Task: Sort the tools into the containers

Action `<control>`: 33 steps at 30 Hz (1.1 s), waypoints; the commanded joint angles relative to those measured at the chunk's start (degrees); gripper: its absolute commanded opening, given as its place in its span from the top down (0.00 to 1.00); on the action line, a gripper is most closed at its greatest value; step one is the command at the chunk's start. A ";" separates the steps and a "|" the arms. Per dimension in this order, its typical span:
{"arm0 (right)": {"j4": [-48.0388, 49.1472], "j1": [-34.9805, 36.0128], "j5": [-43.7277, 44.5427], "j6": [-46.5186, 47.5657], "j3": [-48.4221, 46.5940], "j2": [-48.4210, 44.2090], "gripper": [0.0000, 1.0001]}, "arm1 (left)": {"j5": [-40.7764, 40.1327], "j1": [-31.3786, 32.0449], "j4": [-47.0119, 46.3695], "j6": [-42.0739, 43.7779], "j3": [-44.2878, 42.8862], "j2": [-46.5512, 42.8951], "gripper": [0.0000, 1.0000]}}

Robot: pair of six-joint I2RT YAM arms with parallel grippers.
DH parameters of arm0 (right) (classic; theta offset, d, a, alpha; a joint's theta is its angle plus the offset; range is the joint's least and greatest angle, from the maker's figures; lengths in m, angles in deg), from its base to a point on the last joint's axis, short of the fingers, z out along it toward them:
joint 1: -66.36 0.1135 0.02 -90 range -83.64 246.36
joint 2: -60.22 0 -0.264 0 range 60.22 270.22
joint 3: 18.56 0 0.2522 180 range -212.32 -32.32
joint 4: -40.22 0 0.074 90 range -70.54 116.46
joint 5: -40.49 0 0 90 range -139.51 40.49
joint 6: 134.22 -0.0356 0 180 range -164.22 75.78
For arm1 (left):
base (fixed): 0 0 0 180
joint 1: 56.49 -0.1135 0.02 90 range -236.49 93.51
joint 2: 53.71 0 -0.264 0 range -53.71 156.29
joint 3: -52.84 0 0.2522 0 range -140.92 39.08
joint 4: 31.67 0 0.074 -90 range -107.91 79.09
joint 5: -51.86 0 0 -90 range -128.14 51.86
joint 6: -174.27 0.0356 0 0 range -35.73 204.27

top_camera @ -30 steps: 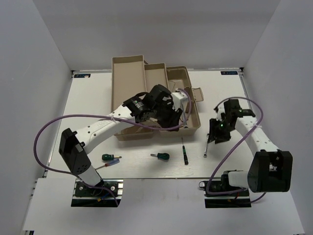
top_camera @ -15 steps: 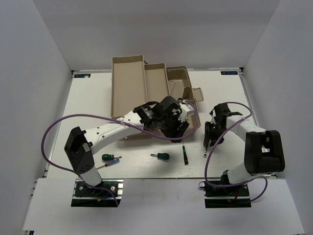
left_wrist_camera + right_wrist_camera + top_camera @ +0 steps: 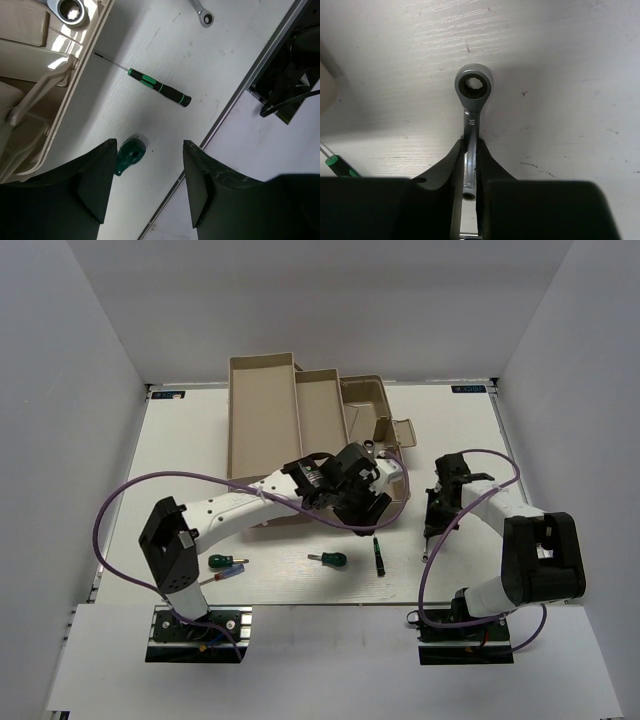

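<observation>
Two matte black fingers pinch a slim, shiny, ring-ended wrench.

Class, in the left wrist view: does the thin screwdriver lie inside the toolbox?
No, the thin screwdriver lies on the table beside the toolbox.

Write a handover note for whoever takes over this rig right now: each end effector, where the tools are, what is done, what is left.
Left end effector: open, empty, over the table beside the toolbox front.
Right end effector: shut on a wrench, right of the toolbox.
Done: a second wrench shows inside the toolbox.
Left: put the held wrench into the toolbox, then the thin screwdriver, stubby screwdriver and red-and-green screwdriver, all lying on the table.
</observation>
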 commanded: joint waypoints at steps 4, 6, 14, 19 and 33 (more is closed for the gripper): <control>1.77 -0.18 3.80 -0.58 2.42 1.55 1.00 | 0.02 0.96 -1.13 -0.30 0.24 0.79 0.34; 1.51 -0.27 4.06 -0.41 1.38 1.37 1.00 | 0.02 0.96 -1.74 -0.30 0.76 0.79 0.34; -1.30 -2.20 1.60 0.47 -6.62 -2.57 1.00 | 0.02 0.96 -2.79 -0.83 1.91 -0.27 0.34; -4.02 -3.43 -0.51 1.61 -11.27 -4.95 1.00 | 0.55 0.96 -3.32 -1.35 3.05 -0.27 0.34; 1.41 -3.79 -27.39 -2.67 -33.00 -5.67 1.00 | 5.64 1.49 -8.94 -4.77 3.39 4.74 0.34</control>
